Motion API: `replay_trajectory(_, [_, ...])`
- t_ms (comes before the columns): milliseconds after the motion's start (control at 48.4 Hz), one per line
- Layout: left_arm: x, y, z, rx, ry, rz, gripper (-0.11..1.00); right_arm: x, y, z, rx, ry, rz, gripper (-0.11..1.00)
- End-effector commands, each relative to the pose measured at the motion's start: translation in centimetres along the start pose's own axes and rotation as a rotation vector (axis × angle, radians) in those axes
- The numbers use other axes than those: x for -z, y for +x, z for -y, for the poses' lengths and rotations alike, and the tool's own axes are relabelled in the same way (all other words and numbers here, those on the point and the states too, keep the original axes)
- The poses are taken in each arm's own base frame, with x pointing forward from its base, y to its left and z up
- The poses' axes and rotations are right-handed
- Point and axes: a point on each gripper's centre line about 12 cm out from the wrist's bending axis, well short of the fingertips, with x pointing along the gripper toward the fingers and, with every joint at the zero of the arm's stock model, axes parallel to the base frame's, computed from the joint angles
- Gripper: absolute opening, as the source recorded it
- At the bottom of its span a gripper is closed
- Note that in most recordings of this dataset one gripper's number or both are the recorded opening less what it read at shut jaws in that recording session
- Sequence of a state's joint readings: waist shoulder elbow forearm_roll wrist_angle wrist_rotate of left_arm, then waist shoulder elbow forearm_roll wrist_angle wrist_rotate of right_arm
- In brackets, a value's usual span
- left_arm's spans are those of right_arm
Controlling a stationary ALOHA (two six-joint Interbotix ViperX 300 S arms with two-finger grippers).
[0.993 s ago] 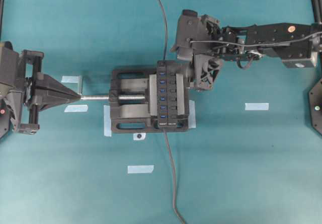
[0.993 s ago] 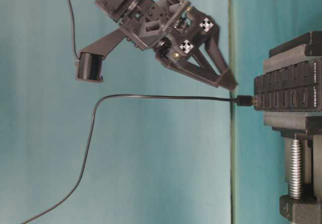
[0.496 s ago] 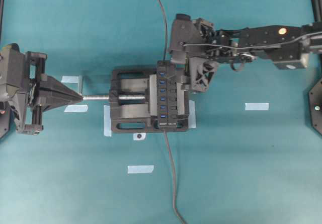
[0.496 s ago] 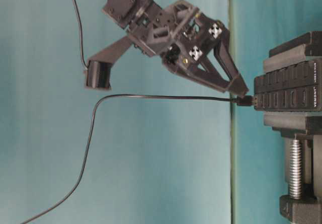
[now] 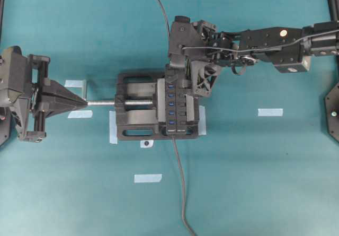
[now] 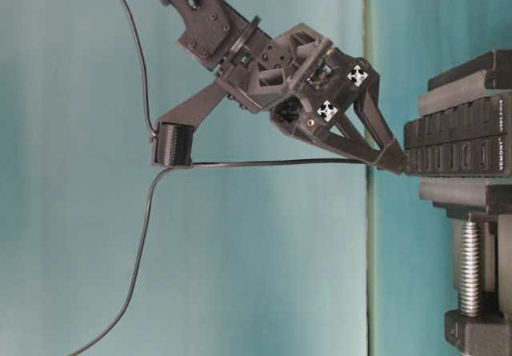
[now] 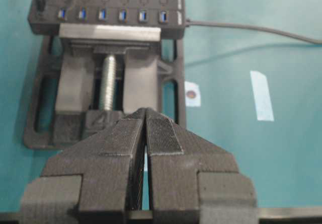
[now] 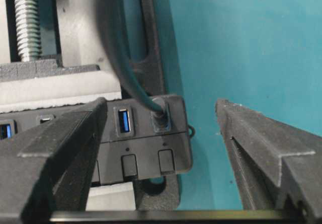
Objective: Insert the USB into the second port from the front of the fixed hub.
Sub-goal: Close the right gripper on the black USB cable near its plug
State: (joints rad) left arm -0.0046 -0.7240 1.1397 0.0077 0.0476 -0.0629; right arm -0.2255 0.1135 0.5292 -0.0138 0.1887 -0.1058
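USB plug (image 8: pixel 161 114): small, black and stubby, on a thin dark grey cable (image 6: pixel 264 162); it sits in the end slot of the hub, at the end farthest from the hub's own lead, with the cable rising off it in a smooth curve.
Hub (image 5: pixel 175 101): a long, narrow black bar of matte plastic, with a row of small blue slots down one side and small square buttons beside them; white lettering marks one end in the table-level view.
Hub's place: clamped between the jaws of a black bench vise (image 5: pixel 139 106), in the middle of the surface.
Open slot (image 8: pixel 124 121): blue-lined, just beside the plugged one.
Vise: blocky black body with pale grey jaw faces and a bright, threaded silver screw (image 7: pixel 107 82).
Right end effector (image 8: pixel 160 148): fingers spread wide, one on each side of the hub's plugged end, gripping nothing; in the table-level view the tips are at the plug, but contact cannot be told.
Right fingers (image 8: pixel 261 148): dark, angular wedges with a grainy printed finish.
Left end effector (image 7: pixel 146 128): ribbed black pads pressed together, empty, aimed along the screw and well apart from the hub.
Surface (image 5: pixel 254 172): flat teal covering, dotted with short strips of pale blue tape (image 5: pixel 270 112).
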Motion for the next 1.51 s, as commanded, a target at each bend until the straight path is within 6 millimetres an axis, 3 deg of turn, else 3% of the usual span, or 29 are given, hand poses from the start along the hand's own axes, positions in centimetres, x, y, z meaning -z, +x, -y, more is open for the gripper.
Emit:
replay_trajectory(0, [-1.1, 0.0, 0.1, 0.003, 0.002, 0.029, 0.00, -1.3, -0.6, 0.0, 0.002, -0.006, 0.040, 0.84])
replay_trajectory(165, [-1.1, 0.0, 0.1, 0.003, -0.001, 0.029, 0.00, -1.6, -0.8, -0.1, 0.001, -0.008, 0.049, 0.73])
replay_trajectory(517, [-1.1, 0.0, 0.1, 0.002, -0.002, 0.031, 0.00, -1.8, -0.9, -0.2, -0.001, -0.009, 0.053, 0.17])
replay_trajectory(641, [-1.1, 0.0, 0.1, 0.002, -0.002, 0.029, 0.00, -1.9, -1.1, -0.4, -0.004, -0.011, 0.056, 0.06])
replay_trajectory(1075, [-1.1, 0.0, 0.1, 0.003, -0.002, 0.031, 0.00, -2.5, -1.8, -0.4, -0.004, -0.003, 0.078, 0.03])
replay_trajectory(1489, [-0.9, 0.0, 0.1, 0.003, -0.002, 0.024, 0.00, -4.8, -5.9, -0.1, -0.001, 0.025, 0.117, 0.03])
